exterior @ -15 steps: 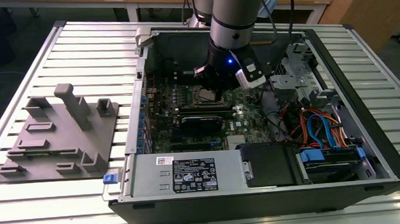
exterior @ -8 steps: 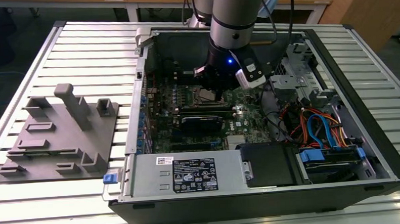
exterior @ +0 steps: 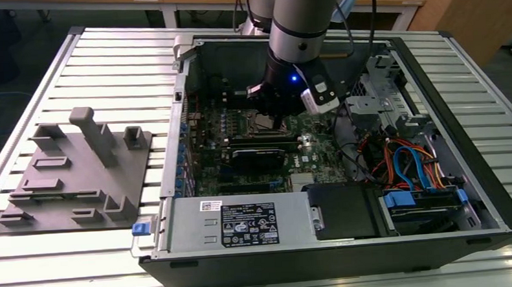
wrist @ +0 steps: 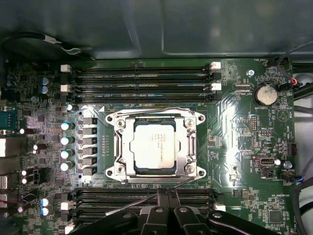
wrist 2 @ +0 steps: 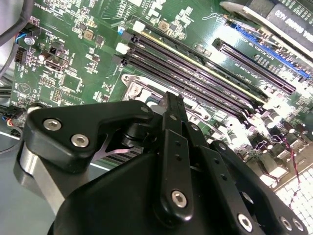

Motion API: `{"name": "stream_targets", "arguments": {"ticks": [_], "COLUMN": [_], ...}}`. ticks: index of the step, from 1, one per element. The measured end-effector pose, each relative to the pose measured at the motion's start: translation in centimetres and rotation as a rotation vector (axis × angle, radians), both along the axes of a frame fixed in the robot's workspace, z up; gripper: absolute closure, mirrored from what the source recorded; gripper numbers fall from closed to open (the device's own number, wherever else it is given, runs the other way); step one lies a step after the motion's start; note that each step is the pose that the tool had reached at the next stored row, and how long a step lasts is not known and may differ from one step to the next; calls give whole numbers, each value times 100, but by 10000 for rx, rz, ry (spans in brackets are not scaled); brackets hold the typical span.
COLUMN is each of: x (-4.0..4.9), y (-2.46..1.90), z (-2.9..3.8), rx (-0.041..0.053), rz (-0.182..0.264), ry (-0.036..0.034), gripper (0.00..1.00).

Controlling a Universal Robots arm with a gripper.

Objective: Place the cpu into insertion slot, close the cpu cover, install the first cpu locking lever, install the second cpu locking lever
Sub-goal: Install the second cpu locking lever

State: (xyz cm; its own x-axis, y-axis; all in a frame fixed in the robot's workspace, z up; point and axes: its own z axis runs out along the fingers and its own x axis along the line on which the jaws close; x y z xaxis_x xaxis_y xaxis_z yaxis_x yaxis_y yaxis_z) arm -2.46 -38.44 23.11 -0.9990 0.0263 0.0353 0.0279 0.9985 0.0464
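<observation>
Exterior view: the arm reaches down into the open case [exterior: 465, 193], which sits on the slatted table [exterior: 105, 53], and the gripper [exterior: 277, 120] hangs low over the board [exterior: 205, 129], near the case's rear wall. A grey fixture [exterior: 76, 171] rests apart by the table's edge at the exterior view's left.

Second wrist view: the gripper [wrist 2: 172, 105] has its fingers [wrist 2: 171, 142] pressed together with nothing between them, tips poised just above the slot's silvery frame [wrist 2: 138, 89], beside the memory slots [wrist 2: 205, 73].

First wrist view: there's the cpu [wrist: 154, 145], seated in the slot [wrist: 120, 166], cover [wrist: 188, 147] lying flat around it, the chip showing through its window. A thin lever [wrist: 142, 198] runs along the socket edge nearest the fingers [wrist: 168, 196].

The cpu looks light, rigid and fragile underneath, so I'd hold it by its edges only. The cover is thin springy metal.

There's print on the chip lid and board, too small to read.
</observation>
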Motion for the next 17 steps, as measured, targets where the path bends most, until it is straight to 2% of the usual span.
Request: {"name": "stream_targets", "arguments": {"ticks": [2, 13, 14, 15, 17], "x": [0, 1, 5, 11, 24], "y": [0, 0, 0, 1, 0], "z": [-1, -1, -2, -3, -2], "rx": [1, 0, 4, 5, 4], "rz": [1, 2, 3, 2, 1], "ry": [34, 59, 114, 215, 478], "gripper": [90, 90, 90, 90, 90]}}
